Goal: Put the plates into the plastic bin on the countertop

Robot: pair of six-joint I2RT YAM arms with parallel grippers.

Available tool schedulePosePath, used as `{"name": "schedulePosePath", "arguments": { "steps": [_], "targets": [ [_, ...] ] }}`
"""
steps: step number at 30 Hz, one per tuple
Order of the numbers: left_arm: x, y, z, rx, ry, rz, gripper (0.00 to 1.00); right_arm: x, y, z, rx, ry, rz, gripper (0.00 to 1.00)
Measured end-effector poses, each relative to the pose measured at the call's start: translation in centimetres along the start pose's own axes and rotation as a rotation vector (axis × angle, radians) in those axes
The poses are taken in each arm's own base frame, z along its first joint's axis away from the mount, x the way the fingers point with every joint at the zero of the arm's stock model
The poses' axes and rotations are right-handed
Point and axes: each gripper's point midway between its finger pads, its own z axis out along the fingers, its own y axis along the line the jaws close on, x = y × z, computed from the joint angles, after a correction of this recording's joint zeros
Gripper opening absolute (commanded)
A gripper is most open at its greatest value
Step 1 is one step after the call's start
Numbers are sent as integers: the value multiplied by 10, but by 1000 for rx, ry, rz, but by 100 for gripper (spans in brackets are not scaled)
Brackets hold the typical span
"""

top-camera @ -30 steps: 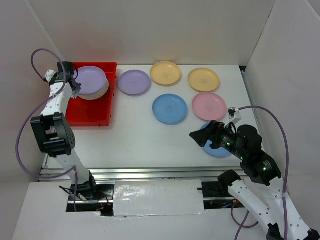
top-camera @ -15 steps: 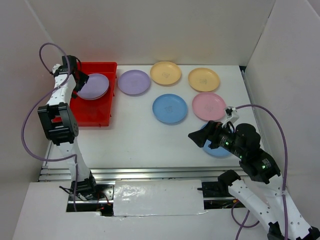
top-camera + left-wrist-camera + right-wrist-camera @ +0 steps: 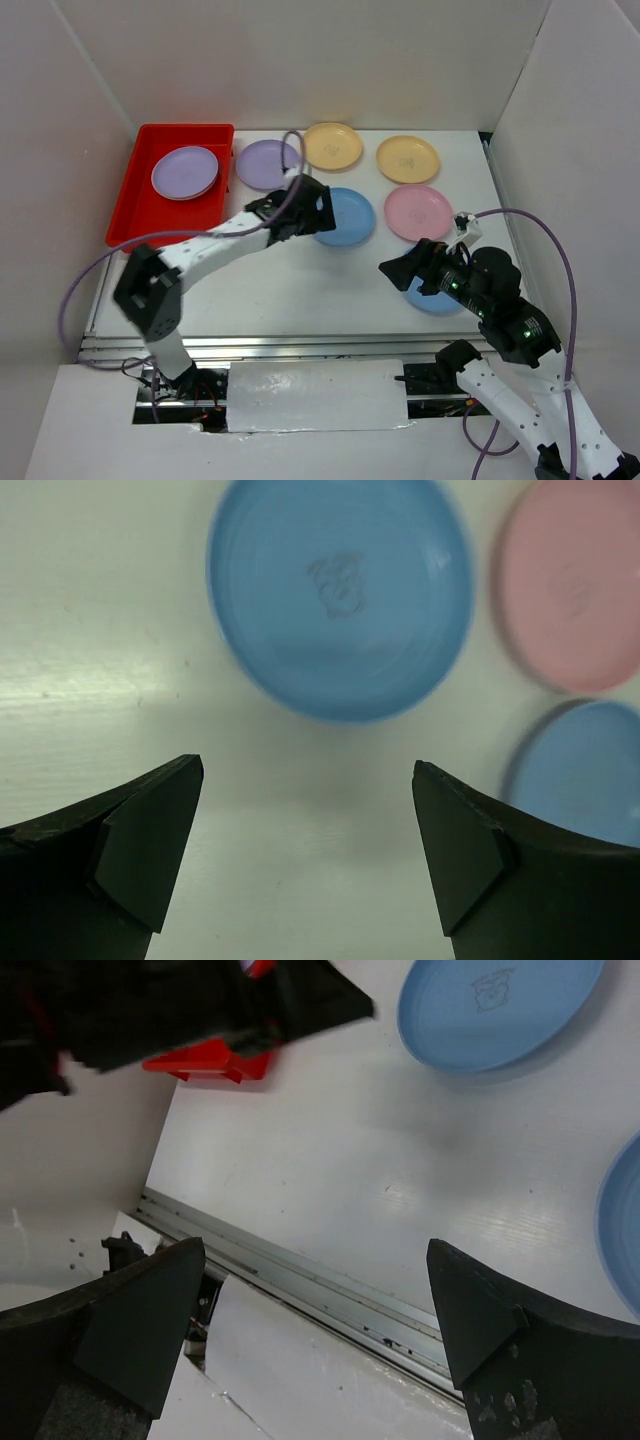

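Black jaws on your right arm (image 3: 500, 300), at the lower right of the top view, stand wide apart and hold nothing. They hang over the near blue plate (image 3: 432, 301), most of which the arm hides. That arm has not shifted in the last second. Its wrist view shows bare desk (image 3: 330, 1160) between the fingers and the metal rail (image 3: 300, 1282) below. Only a blue sliver shows at the right edge, so you cannot judge a grasp on that plate from there.

The change is on your left arm (image 3: 215, 245). A second ago it was at the plastic bin (image 3: 170, 215), holding the purple plate (image 3: 185, 172) that now lies flat inside. It has let go and swung out to mid-frame. Its jaws are fully apart and empty, over the near rim of the centre blue plate (image 3: 345, 218). The left wrist view adds what the top view hides: that plate lies ahead of the fingers (image 3: 150, 845), not between them, with the pink plate (image 3: 580, 590) at the upper right. I judge the blue one to be your next pick, and the arm would need to reach further before closing.

Farther back on the desk lie the second purple plate (image 3: 265, 163), the left yellow plate (image 3: 332, 145) and the right yellow plate (image 3: 408, 158). Six plates show outside the bin.
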Motion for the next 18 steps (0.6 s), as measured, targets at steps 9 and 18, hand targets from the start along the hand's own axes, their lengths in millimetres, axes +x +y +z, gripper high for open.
{"name": "schedulePosePath", "arguments": {
  "steps": [9,18],
  "targets": [
    [102,29,102,-242,226,153,99,-3,0,-7,0,-32,-5,100],
    [66,32,115,-238,150,60,99,2,-5,-5,10,-21,-8,100]
  ]
}}
